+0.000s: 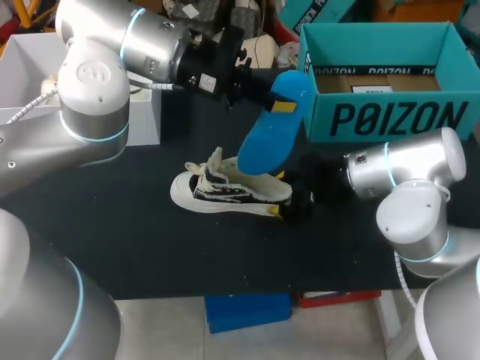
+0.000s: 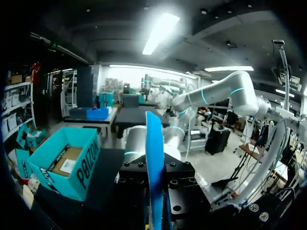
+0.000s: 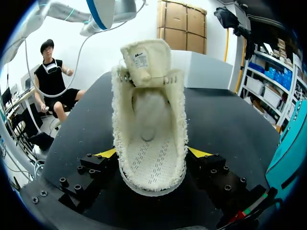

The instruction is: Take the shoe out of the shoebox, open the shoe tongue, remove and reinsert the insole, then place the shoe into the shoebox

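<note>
The shoe (image 1: 225, 191) is out of the shoebox (image 1: 390, 112) and set on the table (image 1: 135, 232), tongue opened, its heel clamped by the right gripper (image 3: 153, 155). The insole (image 1: 270, 131) is held pinched in the left gripper (image 2: 154, 201) above the shoe. Reinserting and boxing are judged left

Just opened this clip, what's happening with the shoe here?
The right gripper is shut on the heel of the white shoe, which lies on the black table with its tongue pulled open. The left gripper holds the blue insole in the air above the shoe, so the insole is out. The teal shoebox stands open at the back of the table, with no shoe in it.
</note>
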Robot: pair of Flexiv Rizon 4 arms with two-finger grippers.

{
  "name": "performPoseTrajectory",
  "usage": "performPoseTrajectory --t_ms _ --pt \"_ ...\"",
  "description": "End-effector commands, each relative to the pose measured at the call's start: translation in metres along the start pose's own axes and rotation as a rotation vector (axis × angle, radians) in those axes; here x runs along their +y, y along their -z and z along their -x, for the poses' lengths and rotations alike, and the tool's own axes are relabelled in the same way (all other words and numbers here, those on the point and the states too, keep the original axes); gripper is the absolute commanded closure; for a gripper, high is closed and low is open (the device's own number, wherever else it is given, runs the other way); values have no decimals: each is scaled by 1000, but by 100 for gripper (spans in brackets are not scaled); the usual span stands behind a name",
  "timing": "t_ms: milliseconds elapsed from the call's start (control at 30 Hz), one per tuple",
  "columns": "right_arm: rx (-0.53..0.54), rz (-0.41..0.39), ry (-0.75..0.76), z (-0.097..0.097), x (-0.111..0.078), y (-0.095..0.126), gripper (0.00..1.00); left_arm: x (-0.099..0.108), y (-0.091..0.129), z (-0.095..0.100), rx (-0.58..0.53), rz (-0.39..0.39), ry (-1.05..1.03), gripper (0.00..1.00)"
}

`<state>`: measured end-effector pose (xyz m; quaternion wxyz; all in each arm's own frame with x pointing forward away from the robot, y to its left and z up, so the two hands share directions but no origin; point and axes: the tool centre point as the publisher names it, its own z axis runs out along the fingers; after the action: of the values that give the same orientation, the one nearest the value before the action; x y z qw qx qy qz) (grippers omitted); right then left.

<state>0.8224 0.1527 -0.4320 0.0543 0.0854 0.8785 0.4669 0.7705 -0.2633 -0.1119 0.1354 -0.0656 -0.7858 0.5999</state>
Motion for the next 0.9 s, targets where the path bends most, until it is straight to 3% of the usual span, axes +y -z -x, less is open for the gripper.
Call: performPoseTrajectory --t_ms 33,200,333,600,900 --pt "0 -5 -2 0 0 0 100 0 20 -12 -23 -61 143 100" --pt "0 -5 -2 0 0 0 100 -26 33 -23 2 -181 262 100" --pt "0 -5 -2 0 0 0 100 -59 35 -34 29 -282 319 100" --pt "0 -5 -2 0 0 0 100 -116 34 -57 -51 -293 236 100" --pt "0 -5 -2 0 0 0 100 -159 36 -79 -44 -321 255 100"
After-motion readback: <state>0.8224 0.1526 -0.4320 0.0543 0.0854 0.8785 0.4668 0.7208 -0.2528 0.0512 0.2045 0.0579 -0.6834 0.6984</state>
